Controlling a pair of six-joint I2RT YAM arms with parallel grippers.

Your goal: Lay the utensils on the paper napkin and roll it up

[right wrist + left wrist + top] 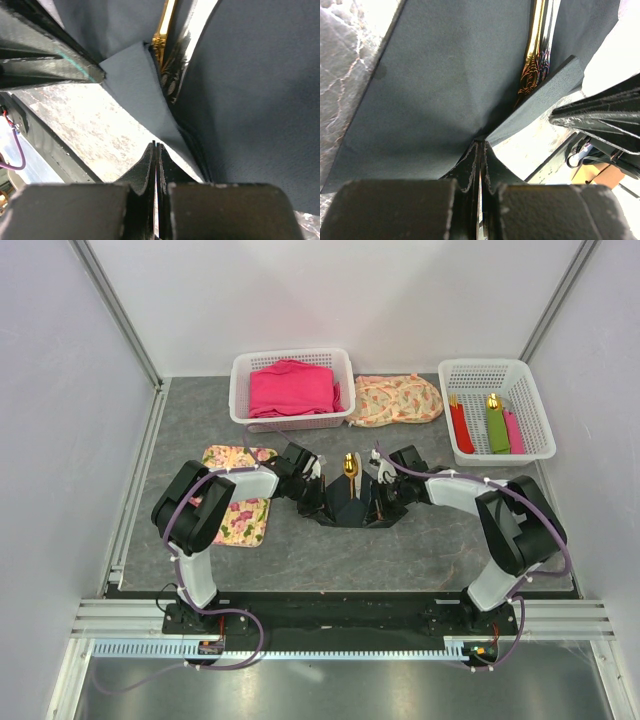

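Observation:
The black paper napkin [350, 508] lies mid-table with its near corner folded up over the utensil handles. The utensils [350, 466] lie on the napkin, handle ends under the fold, with a gold spoon head sticking out at the far end. My left gripper [318, 492] is shut on the napkin's left side and my right gripper [383, 495] is shut on its right side. In the left wrist view the closed jaws [481, 145] pinch the napkin [445, 75] beside the gold handles [535, 55]. In the right wrist view the closed jaws [156, 146] meet the napkin [250, 90] next to the handles [162, 35].
A floral mat [240, 515] lies under the left arm. At the back stand a white basket [240, 370] with a pink cloth [292, 388], a floral cloth [395, 400], and a white basket [540, 420] holding red, green and pink napkin rolls [497, 425].

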